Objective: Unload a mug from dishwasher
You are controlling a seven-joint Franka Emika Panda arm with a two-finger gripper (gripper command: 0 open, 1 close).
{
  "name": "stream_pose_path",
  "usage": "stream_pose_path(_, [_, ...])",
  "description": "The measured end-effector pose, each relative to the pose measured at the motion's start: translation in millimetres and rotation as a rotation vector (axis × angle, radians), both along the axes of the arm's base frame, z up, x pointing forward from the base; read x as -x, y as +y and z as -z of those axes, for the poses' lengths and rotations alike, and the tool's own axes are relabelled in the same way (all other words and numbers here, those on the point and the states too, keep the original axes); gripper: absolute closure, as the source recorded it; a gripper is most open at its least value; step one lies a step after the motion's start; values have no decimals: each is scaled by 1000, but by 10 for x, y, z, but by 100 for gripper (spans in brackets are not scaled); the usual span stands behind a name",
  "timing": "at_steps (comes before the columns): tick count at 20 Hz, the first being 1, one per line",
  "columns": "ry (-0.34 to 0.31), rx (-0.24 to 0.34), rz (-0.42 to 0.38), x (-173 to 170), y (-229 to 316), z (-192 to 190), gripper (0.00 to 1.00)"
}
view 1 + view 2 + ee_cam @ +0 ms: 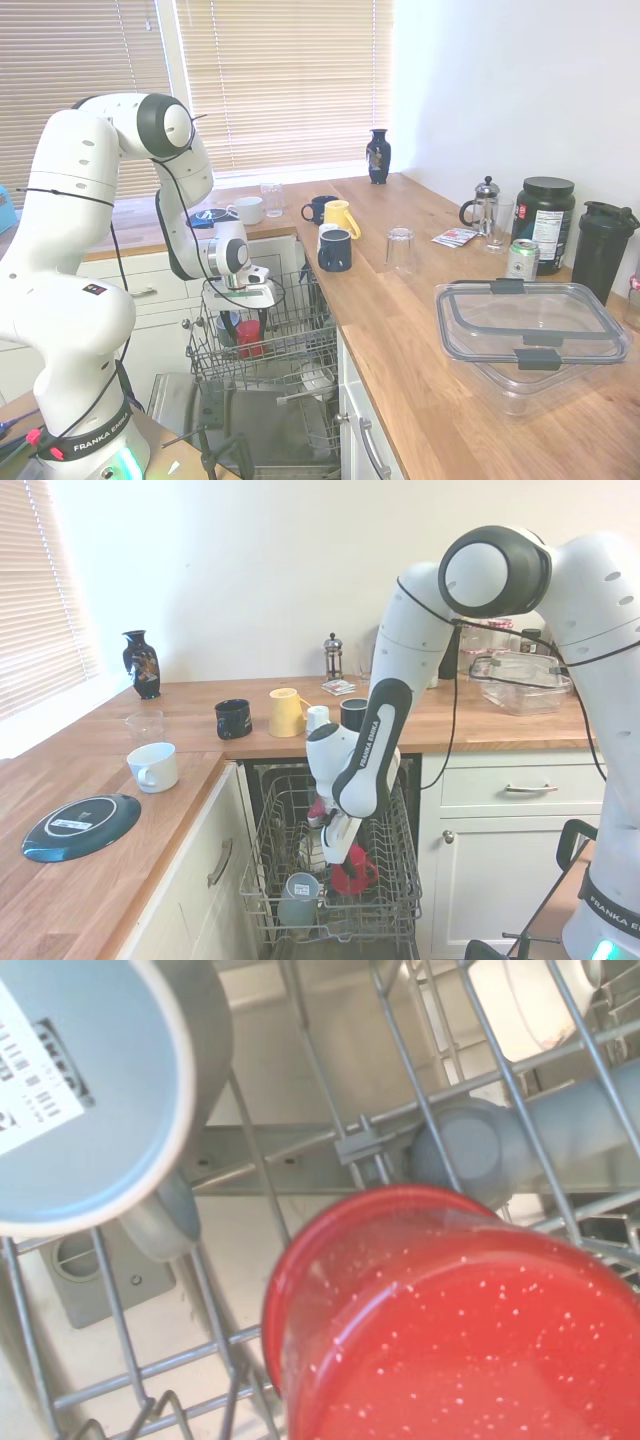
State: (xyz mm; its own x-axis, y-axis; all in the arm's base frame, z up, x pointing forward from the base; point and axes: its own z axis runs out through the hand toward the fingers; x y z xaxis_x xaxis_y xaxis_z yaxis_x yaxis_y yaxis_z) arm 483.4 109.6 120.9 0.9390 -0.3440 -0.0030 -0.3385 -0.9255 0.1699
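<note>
Mug (450,1330): the red mug filled the wrist view from close by, glossy and speckled; in the second exterior view it (352,872) lay tilted in the wire rack, handle to the side.
Pincer (345,852): lowered into the rack right at the mug; the fingers were hidden behind the wrist and the wires, so I could not tell whether they were wide, narrow or already closed on it.
Neighbour: a grey cup (95,1090) stood mouth-down just beside the red mug, base label showing.
Rack: the dishwasher (262,335) rack was pulled out over the dropped door.
Handling: judged stiff, fairly light, breakable, and slick from the glaze; a grip across the rim wall looked surer than on the rounded body, and the lift should go straight up, clear of the tines.
Table (420,340): the wooden top beyond already held a navy mug (334,250) and a yellow mug (340,217).
</note>
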Motion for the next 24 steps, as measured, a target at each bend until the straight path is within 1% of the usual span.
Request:
stream_pose_path(6, [2, 2, 0, 3, -14, 11, 0])
stream_pose_path(14, [3, -1, 4, 74, -68, 134, 0])
stream_pose_path(15, [4, 0, 4, 83, -70, 139, 100])
stream_pose_path(24, [-5, -1, -5, 156, -31, 168, 100])
